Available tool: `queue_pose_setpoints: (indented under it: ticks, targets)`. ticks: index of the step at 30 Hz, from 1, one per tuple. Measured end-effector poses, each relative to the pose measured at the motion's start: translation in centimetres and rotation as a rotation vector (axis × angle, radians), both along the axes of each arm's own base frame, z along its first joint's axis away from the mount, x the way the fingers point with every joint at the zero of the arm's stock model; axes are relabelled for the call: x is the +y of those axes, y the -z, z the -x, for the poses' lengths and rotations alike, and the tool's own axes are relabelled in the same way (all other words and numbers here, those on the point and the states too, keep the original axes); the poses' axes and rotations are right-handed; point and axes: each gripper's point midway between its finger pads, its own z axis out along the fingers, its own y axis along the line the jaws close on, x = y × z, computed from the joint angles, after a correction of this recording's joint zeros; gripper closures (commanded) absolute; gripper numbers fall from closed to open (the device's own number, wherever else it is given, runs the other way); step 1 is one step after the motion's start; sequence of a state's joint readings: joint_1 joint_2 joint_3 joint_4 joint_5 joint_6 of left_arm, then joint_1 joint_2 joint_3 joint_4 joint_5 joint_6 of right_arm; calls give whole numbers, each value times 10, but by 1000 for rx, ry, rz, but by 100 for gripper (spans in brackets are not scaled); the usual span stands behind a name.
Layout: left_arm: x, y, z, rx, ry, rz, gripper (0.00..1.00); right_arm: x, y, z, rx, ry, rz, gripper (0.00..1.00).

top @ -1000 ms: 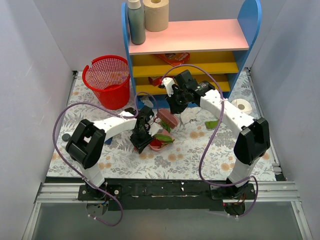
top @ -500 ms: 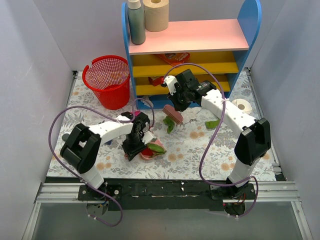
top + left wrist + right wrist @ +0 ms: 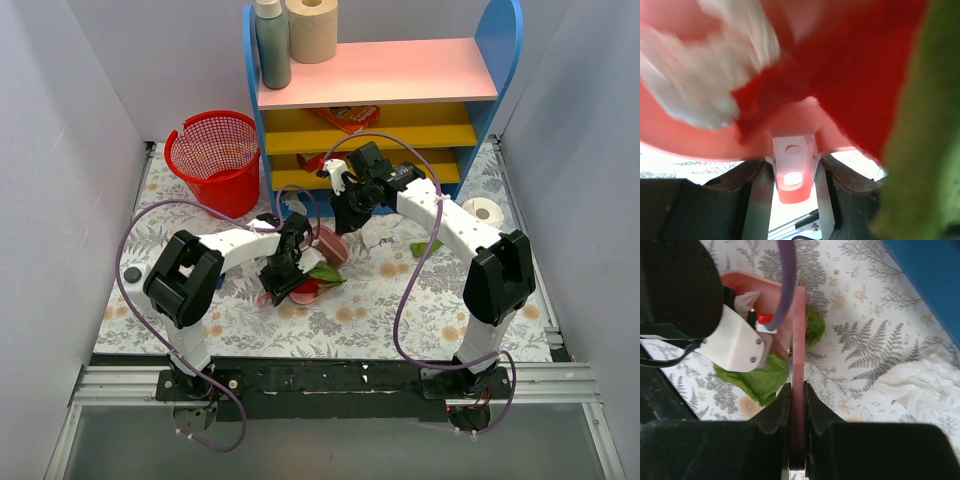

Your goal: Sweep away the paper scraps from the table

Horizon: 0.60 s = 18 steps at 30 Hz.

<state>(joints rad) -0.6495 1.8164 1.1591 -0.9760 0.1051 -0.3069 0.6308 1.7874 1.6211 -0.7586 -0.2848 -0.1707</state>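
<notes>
My left gripper (image 3: 281,272) is shut on the handle of a pink dustpan (image 3: 272,297); the handle shows between its fingers in the left wrist view (image 3: 792,175). Red (image 3: 850,85), white (image 3: 705,75) and green (image 3: 920,150) paper scraps lie in the pan. My right gripper (image 3: 345,215) is shut on a pink brush (image 3: 330,242), whose thin handle (image 3: 797,365) runs between the jaws, right beside the pan (image 3: 747,282). A green scrap (image 3: 757,380) lies at the pan's mouth. A white scrap (image 3: 378,233) and a green one (image 3: 422,247) lie on the table (image 3: 240,320).
A red mesh basket (image 3: 215,160) stands at the back left. The blue, pink and yellow shelf unit (image 3: 380,100) holds red-orange packets (image 3: 345,117). A white tape roll (image 3: 488,211) lies at the right. A small dark knob (image 3: 132,273) sits at the left.
The dustpan slid toward the near left, then came back toward the brush. The brush lifted toward the shelf, then dropped back against the pan.
</notes>
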Motion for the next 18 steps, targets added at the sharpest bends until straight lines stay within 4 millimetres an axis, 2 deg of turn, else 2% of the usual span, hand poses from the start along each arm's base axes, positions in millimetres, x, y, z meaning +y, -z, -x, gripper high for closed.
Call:
queue_pose_setpoints:
  ticks: [2, 3, 7, 12, 16, 17, 18]
  targets:
    - [-1, 1, 0, 0, -5, 4, 73, 4, -2, 5, 27, -8, -26, 99]
    - [-1, 1, 0, -2, -6, 5, 84, 5, -2, 6, 31, -9, -30, 99]
    - [-1, -1, 3, 6, -8, 13, 100, 4, -2, 4, 21, -4, -23, 99]
    - [8, -7, 14, 25, 3, -2, 100, -3, -6, 0, -13, 6, -6, 99]
    - [23, -16, 30, 36, 19, -20, 61, -7, -8, 0, -37, 4, 7, 99]
    - [28, -19, 34, 33, 22, -20, 48, -8, -9, -1, -41, 4, 9, 99]
    - [32, -20, 38, 30, 24, -21, 43, -8, -9, -1, -44, 4, 11, 99]
